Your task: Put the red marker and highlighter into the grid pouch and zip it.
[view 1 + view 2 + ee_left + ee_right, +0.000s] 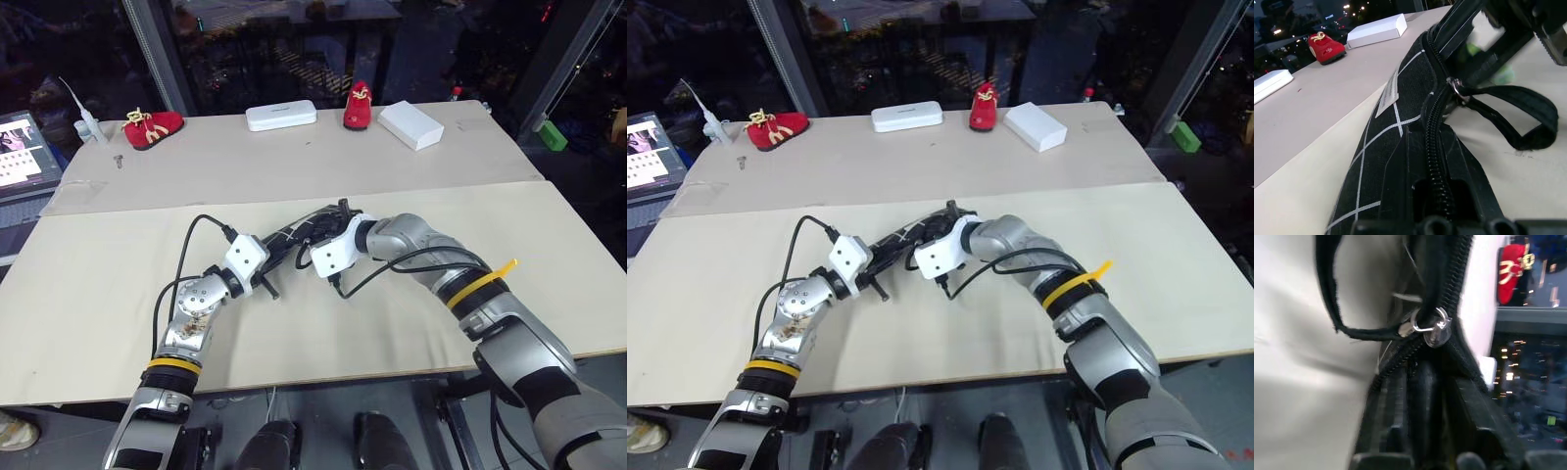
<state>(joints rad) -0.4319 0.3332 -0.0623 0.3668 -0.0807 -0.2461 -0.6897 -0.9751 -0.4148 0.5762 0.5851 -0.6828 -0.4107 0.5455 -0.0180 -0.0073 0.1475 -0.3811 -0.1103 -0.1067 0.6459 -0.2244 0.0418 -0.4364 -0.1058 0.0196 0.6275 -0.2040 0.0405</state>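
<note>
A: Count it off for me, starting from the grid pouch (1386, 147).

B: One grid pouch, held up above the middle of the table (98, 294), between the two grippers. Its zipper slider (1436, 333) sits partway along the teeth, and one black loop pull (1520, 117) hangs from it to the side.

A: And the grippers?

B: Two. The left gripper (277, 257) is clamped on the near end of the grid pouch, fingers pressed together over the fabric. The right gripper (338, 211) is at the pouch's other end, right by the slider; its fingers are slightly apart.

A: The highlighter?

B: One pale green blur (1484, 58) shows behind the right gripper's fingers in the left wrist view, likely that. The red marker I can't make out.

A: What lies beyond the pouch?

B: Far behind it, along the table's back edge: two red shoes (153, 126) (359, 105), one to the left and one straight behind. One white case (280, 116) sits between them, and one white box (410, 125) to the right of the second shoe.
</note>
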